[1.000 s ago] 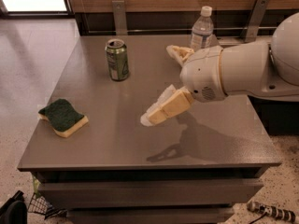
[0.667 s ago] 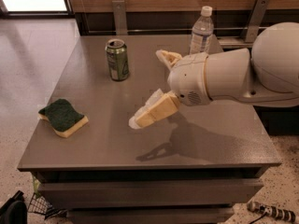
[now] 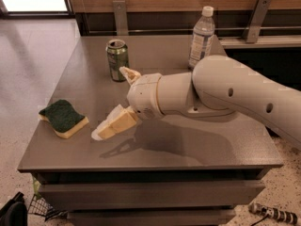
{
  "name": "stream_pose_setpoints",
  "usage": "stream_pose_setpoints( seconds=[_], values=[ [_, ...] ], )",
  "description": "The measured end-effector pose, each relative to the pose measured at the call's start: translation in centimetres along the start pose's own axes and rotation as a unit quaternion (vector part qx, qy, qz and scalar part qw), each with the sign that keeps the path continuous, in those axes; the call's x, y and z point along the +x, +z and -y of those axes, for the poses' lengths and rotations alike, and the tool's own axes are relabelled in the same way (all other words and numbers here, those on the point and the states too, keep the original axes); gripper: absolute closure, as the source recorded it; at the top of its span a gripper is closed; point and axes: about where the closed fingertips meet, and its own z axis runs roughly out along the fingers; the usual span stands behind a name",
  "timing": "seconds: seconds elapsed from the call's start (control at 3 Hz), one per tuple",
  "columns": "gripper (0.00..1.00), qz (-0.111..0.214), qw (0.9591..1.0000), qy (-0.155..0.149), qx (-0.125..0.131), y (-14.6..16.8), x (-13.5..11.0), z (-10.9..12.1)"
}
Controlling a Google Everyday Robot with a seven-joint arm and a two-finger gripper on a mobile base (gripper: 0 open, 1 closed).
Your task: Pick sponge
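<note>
The sponge (image 3: 62,117) lies flat near the left edge of the grey table (image 3: 188,149), dark green top up over pale yellow foam. My gripper (image 3: 110,102) hangs just above the table to the right of the sponge, a short gap away and not touching it. It is open and empty, with its yellowish padded fingers (image 3: 114,124) spread wide, one pointing at the can and one low toward the sponge. The white arm reaches in from the right.
A green can (image 3: 117,59) stands upright at the back, just behind the gripper's upper finger. A clear water bottle (image 3: 201,36) stands at the back right. The table's left edge is close beside the sponge. Black items lie on the floor below.
The gripper has moved left and a little down across the table, toward the sponge, still open. The sponge, can and bottle have not moved.
</note>
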Motion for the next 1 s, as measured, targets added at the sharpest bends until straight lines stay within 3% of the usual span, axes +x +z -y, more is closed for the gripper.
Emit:
stream_pose_setpoints(
  seconds=[0.67, 1.0],
  values=[
    [0.00, 0.014, 0.9994, -0.005, -0.032, 5.9, -0.1, -2.0],
    [0.00, 0.001, 0.9988, 0.012, -0.048, 8.6, 1.3, -2.9]
  ],
)
